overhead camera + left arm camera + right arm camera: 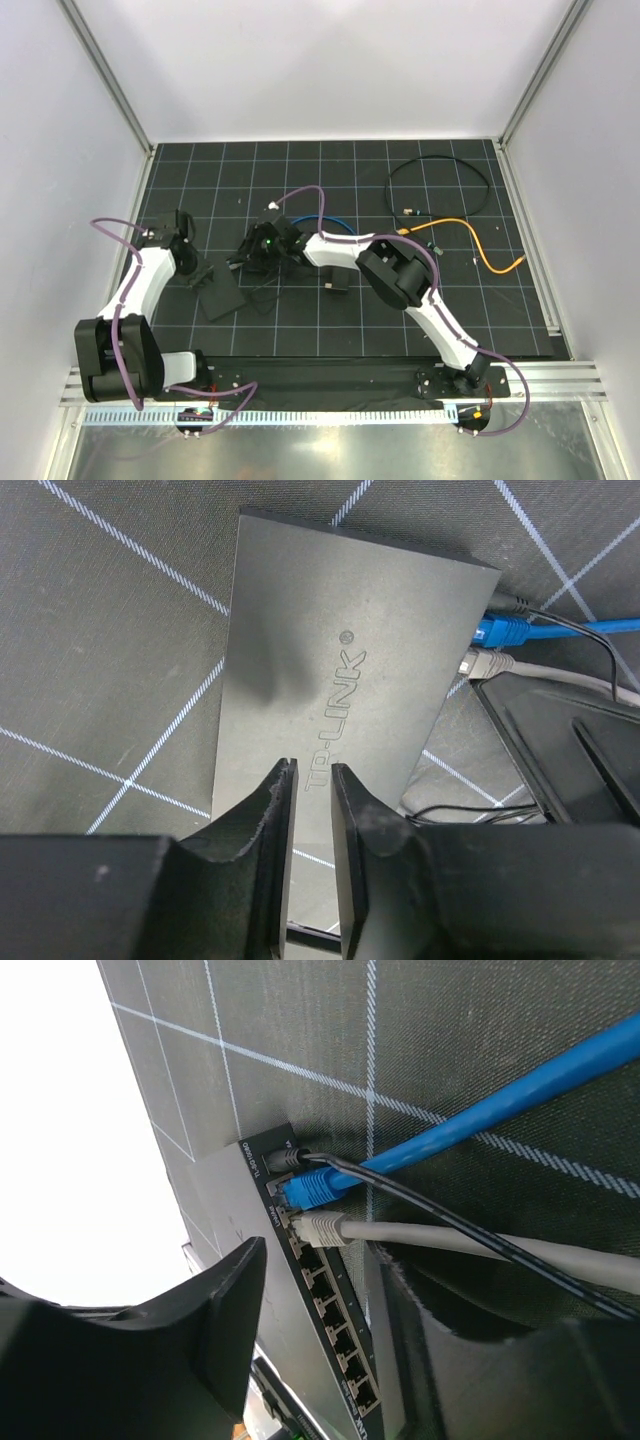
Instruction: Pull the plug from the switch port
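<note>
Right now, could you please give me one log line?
left gripper: slightly open over TP-Link switch; right gripper: open; blue plug, grey plug: seated

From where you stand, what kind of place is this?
Probably a robot test cell: white walls around a black gridded mat, left arm and right arm bolted at its edge, a network switch laid out.

1. Right gripper [320, 1260]: jaws spread wide, dark fingers [200, 1310] low in frame on either side of the socket row.
2. Switch [325, 1305] lies on the gridded mat [450, 1020], socket edge showing.
3. Seated side by side at one end: black lead [290, 1158], blue plug [310, 1188], grey plug [322, 1228] (labels unreadable).
4. Their cables run off right.
</note>
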Available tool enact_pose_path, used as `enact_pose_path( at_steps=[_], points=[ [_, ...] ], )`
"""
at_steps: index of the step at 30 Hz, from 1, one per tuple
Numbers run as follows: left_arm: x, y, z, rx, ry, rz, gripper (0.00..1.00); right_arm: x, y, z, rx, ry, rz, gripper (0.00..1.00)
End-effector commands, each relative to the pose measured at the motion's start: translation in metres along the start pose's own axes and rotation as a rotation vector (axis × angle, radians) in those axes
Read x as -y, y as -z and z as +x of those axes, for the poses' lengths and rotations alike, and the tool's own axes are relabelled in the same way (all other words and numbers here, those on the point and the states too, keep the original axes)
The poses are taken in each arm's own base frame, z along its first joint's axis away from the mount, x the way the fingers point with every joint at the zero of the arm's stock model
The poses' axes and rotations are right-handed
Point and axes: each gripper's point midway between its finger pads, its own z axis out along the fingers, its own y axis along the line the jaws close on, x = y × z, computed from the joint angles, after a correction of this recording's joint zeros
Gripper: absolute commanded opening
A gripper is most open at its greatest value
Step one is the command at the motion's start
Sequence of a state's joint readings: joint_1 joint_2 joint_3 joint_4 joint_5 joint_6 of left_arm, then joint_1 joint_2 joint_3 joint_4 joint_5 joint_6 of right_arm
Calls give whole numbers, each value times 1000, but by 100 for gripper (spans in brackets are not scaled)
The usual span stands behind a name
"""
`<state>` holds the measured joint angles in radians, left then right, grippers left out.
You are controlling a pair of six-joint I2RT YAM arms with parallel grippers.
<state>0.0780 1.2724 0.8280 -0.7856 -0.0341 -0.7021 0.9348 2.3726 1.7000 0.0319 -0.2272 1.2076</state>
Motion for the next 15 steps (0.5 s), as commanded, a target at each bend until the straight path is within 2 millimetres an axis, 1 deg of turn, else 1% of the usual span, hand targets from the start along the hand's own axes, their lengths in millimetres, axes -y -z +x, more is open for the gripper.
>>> enact_pose_path(
  at_steps=[1,3,7,9,12,15],
  points=[
    [4,-4,-4,8,-13,14,23,-11,-6,1,29,15,-19,50],
    [4,-4,-4,8,-14,13,22,-13,-8,5,20,18,-26,48],
    [2,-6,-4,4,-10,0,20,-11,-12,12,9,25,-22,46],
    [2,-6,-4,1,-10,-4,20,-8,-13,12,14,24,-19,46],
    [1,-6,-4,-1,-10,-10,20,-6,-13,13,20,25,-13,42],
    [1,-7,-3,-4,-12,-10,20,-4,-11,11,36,18,-11,40]
  ],
)
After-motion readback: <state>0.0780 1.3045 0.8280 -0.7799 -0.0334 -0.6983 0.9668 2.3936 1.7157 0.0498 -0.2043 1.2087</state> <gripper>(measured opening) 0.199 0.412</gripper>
